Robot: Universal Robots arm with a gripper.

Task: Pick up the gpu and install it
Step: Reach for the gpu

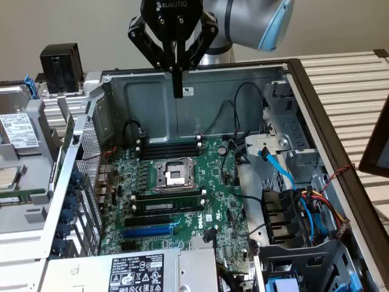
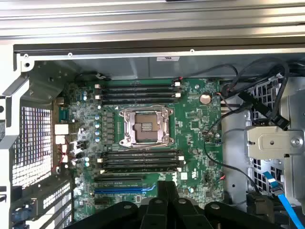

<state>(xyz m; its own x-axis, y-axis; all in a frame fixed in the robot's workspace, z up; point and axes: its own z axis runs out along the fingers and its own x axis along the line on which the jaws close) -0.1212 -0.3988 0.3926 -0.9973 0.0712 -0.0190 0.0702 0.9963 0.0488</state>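
Evidently the pick-up is not yet made: the gripper [image 1: 177, 91], top centre of frame, hangs clenched and empty above the motherboard [image 1: 213, 167]. Where the gpu lies I cannot tell. Grasping it calls for opened fingers.

Black fingers [image 1: 177, 82], silver arm [image 1: 243, 23] (light-blue cap [image 1: 276, 24])

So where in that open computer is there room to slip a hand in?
Above the motherboard, between the perforated wall and the drive cage, it's open. The slatted surface is partly taken up. Cables crowd the exterior view's right.
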